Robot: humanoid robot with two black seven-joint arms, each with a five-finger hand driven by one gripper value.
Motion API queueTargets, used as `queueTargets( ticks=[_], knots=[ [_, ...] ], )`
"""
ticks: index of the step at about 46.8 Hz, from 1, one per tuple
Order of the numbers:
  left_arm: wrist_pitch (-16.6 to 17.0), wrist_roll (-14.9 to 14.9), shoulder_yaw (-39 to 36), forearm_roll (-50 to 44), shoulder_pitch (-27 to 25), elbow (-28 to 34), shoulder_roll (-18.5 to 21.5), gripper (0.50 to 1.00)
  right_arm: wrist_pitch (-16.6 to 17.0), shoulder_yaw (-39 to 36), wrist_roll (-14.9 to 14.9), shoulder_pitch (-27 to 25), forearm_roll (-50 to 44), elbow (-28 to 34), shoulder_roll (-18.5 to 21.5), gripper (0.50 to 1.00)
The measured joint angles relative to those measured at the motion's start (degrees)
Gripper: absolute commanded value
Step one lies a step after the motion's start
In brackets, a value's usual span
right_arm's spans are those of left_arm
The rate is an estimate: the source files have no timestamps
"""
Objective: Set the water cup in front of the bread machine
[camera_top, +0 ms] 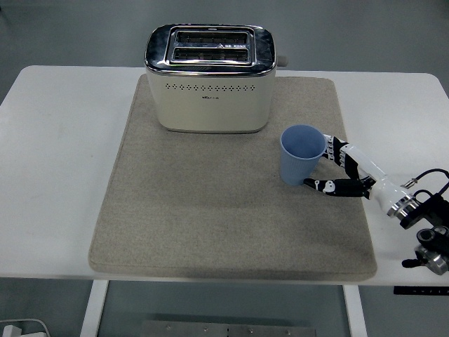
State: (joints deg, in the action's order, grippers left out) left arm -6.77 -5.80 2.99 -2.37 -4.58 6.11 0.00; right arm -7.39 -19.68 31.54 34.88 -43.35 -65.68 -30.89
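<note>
**One cup, one toaster, one hand at the cup's right side**

Count: one blue water cup [302, 155], one cream and chrome bread machine [210, 78] with two top slots, one grey mat [210, 225], one white table [56, 154], one robot hand in view.

The water cup stands upright on the mat, its long axis vertical, open mouth facing up. No handle or marking shows, so it has no sideways heading. It sits to the right of the bread machine's front face and a little nearer the table's near edge, close to the machine's front right corner but apart from it.

The bread machine stands at the far part of the mat, long axis running left to right, perforated face toward the near edge.

The right hand [342, 172] reaches in from the right, fingers spread around the cup's right side: upper fingers near the rim, thumb [317, 185] at the base. Firm contact cannot be confirmed; the cup rests on the mat.
</note>
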Motion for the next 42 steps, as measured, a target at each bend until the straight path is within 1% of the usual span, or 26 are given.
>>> queueTargets(
  ticks=[5, 11, 16, 20, 22, 23, 26, 29, 34, 36, 37, 38, 42],
  knots=[
    [0.0, 0.0, 0.0, 0.0, 0.0, 0.0, 0.0, 1.000, -0.1, 0.0, -0.2, 0.2, 0.0, 0.2, 1.4, 0.921],
    [0.0, 0.0, 0.0, 0.0, 0.0, 0.0, 0.0, 1.000, -0.2, 0.0, -1.7, 0.8, 0.1, 0.3, 2.7, 0.921],
    [0.0, 0.0, 0.0, 0.0, 0.0, 0.0, 0.0, 1.000, -0.4, -0.1, -2.3, 1.5, 0.6, 0.3, 3.5, 0.921],
    [0.0, 0.0, 0.0, 0.0, 0.0, 0.0, 0.0, 1.000, -0.9, -0.1, -3.6, 2.1, 0.7, 0.3, 3.8, 0.909],
    [0.0, 0.0, 0.0, 0.0, 0.0, 0.0, 0.0, 1.000, -1.0, -0.1, -4.0, 2.3, 0.7, 0.3, 3.8, 0.895],
    [0.0, 0.0, 0.0, 0.0, 0.0, 0.0, 0.0, 1.000, -1.0, -0.1, -4.2, 2.4, 0.7, 0.3, 3.8, 0.879],
    [0.0, 0.0, 0.0, 0.0, 0.0, 0.0, 0.0, 1.000, -1.0, 0.0, -4.7, 2.5, 0.7, 0.5, 3.9, 0.795],
    [0.0, 0.0, 0.0, 0.0, 0.0, 0.0, 0.0, 1.000, -1.2, 0.0, -5.6, 2.6, 0.7, 0.9, 4.0, 0.732],
    [0.0, 0.0, 0.0, 0.0, 0.0, 0.0, 0.0, 1.000, -1.6, 0.0, -7.9, 3.5, 0.8, 1.3, 4.6, 0.595],
    [0.0, 0.0, 0.0, 0.0, 0.0, 0.0, 0.0, 1.000, -1.7, 0.0, -8.2, 3.8, 0.9, 1.3, 4.6, 0.529],
    [0.0, 0.0, 0.0, 0.0, 0.0, 0.0, 0.0, 1.000, -1.7, -0.1, -8.3, 4.1, 1.0, 1.3, 4.6, 0.509],
    [0.0, 0.0, 0.0, 0.0, 0.0, 0.0, 0.0, 1.000, -1.7, -0.1, -8.4, 4.3, 1.1, 1.3, 4.6, 0.500],
    [0.0, 0.0, 0.0, 0.0, 0.0, 0.0, 0.0, 1.000, -1.8, -0.2, -8.8, 5.0, 1.5, 1.2, 4.6, 0.500]
  ],
)
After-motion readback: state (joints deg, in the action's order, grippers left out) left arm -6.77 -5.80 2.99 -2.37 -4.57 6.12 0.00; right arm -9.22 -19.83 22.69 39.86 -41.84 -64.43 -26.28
